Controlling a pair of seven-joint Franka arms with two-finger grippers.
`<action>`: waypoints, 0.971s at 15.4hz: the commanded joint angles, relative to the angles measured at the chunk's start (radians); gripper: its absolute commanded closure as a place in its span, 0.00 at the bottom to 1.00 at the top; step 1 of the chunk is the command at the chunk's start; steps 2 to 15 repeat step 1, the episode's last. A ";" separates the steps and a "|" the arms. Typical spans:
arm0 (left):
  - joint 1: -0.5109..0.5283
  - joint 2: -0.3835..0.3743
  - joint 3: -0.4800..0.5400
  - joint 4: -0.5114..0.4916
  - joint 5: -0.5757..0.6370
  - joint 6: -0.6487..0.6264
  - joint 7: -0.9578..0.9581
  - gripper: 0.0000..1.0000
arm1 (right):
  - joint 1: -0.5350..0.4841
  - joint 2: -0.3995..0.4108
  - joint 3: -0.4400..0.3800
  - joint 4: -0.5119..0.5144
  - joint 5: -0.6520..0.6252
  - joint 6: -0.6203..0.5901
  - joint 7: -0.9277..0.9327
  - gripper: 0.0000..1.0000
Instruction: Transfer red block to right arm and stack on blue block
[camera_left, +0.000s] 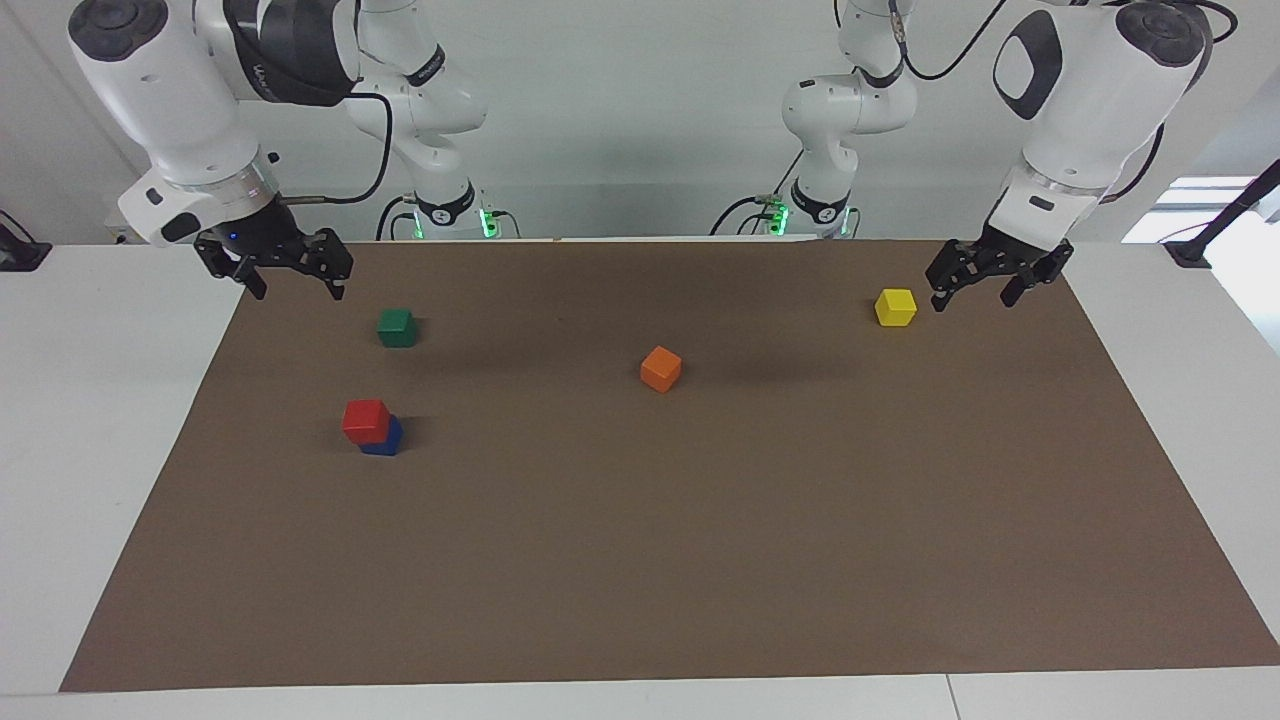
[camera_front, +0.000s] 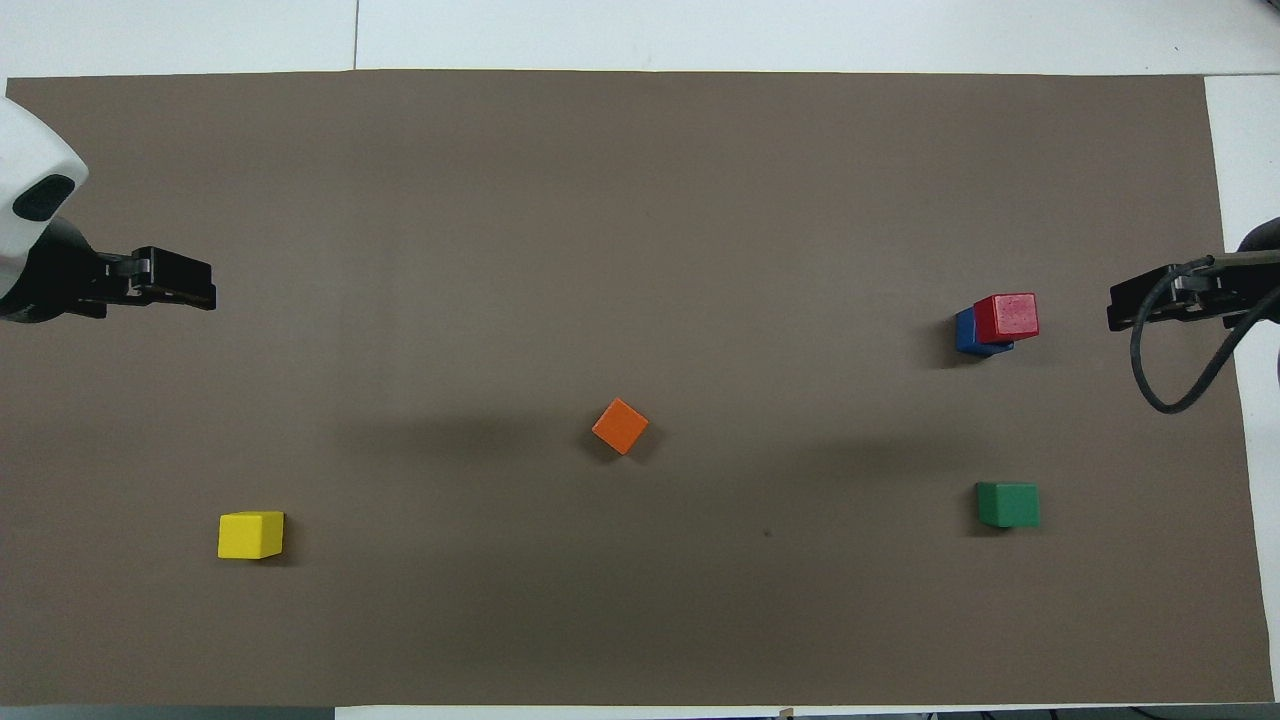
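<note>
The red block (camera_left: 365, 420) sits on top of the blue block (camera_left: 388, 440), slightly offset, at the right arm's end of the brown mat; the pair also shows in the overhead view, with the red block (camera_front: 1006, 317) on the blue block (camera_front: 964, 333). My right gripper (camera_left: 293, 283) is open and empty, raised over the mat's edge at the right arm's end, apart from the stack; it shows in the overhead view (camera_front: 1114, 305). My left gripper (camera_left: 975, 297) is open and empty, raised over the mat's edge at the left arm's end, beside a yellow block; it shows in the overhead view (camera_front: 208, 292).
A green block (camera_left: 397, 327) lies nearer to the robots than the stack. An orange block (camera_left: 661, 368) lies near the middle of the mat (camera_left: 640, 560). A yellow block (camera_left: 895, 306) lies toward the left arm's end. White table surrounds the mat.
</note>
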 joint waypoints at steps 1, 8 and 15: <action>-0.013 -0.006 0.011 0.003 -0.011 0.006 0.006 0.00 | -0.007 0.012 0.008 0.015 -0.016 0.007 -0.012 0.00; -0.013 -0.006 0.011 0.003 -0.011 0.006 0.006 0.00 | -0.007 0.012 0.008 0.015 -0.016 0.007 -0.012 0.00; -0.013 -0.006 0.011 0.003 -0.011 0.006 0.006 0.00 | -0.007 0.012 0.008 0.015 -0.016 0.007 -0.012 0.00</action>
